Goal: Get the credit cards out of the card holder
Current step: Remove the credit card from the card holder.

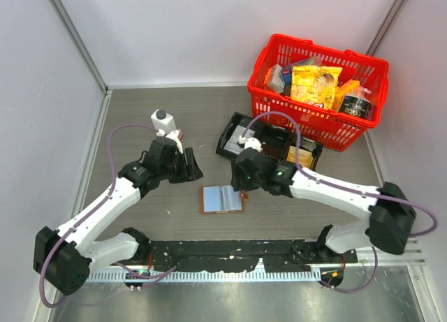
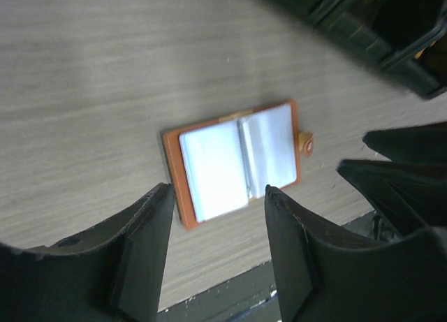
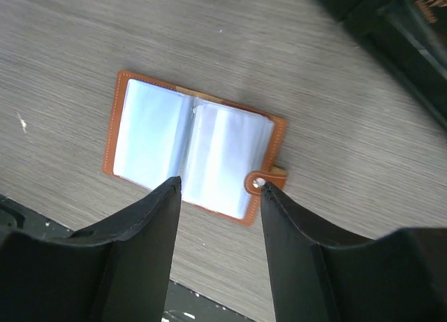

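Note:
The brown card holder [image 1: 222, 199] lies open and flat on the table between the two arms, its pale bluish pockets up and its snap tab on the right. It also shows in the left wrist view [image 2: 236, 161] and the right wrist view [image 3: 192, 154]. I cannot tell loose credit cards from the pale pockets. My left gripper [image 2: 218, 191] is open and empty, in the air behind and left of the holder. My right gripper [image 3: 220, 184] is open and empty, above the holder's right part by the tab [image 1: 246, 186].
A black three-compartment tray [image 1: 268, 142] stands behind the right gripper, a gold packet [image 1: 299, 156] in one compartment. A red basket [image 1: 318, 88] of packaged goods stands at the back right. A black rail [image 1: 230, 255] runs along the near edge.

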Controlling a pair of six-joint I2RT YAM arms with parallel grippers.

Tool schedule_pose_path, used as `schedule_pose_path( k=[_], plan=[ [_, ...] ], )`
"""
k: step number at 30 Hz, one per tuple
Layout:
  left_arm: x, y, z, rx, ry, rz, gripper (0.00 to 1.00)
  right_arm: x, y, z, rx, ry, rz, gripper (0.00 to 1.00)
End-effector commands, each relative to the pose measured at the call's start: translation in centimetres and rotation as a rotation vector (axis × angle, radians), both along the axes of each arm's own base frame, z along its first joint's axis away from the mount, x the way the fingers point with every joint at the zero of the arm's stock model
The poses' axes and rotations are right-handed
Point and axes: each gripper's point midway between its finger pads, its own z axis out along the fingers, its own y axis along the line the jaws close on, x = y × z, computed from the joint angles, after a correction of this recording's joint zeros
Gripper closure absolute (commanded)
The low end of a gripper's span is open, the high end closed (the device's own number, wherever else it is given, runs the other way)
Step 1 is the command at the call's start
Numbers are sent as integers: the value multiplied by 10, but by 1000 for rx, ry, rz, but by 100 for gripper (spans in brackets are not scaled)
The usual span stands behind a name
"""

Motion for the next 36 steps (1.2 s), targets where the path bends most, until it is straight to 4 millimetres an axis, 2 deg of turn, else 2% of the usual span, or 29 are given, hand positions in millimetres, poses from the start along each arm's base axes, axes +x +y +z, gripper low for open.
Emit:
schedule_pose_path(
  k=[1,4,7,12,16,21,27,36],
  plan=[
    [-20,-8,-26,15,100,-15,45,16,46,6,67,-53,2,46],
    [-29,-14,-42,42,130,-38,52,16,58,-18,46,-15,21,48],
    [-32,-21,-54,50,155,-51,55,15,59,-37,20,17,10,48],
    [-33,-36,-65,66,171,-92,56,11,46,-68,-40,52,-29,49],
    [-31,-41,-76,73,192,-97,57,6,37,-82,-66,75,-42,49],
    [-36,-41,-99,98,244,-102,60,2,31,-90,-82,93,-51,49],
    [-43,-31,-119,131,282,-72,62,-3,28,-96,-91,109,-44,49],
    [-51,-28,-134,136,326,-66,71,-2,41,-77,-15,82,-2,51]
  ],
)
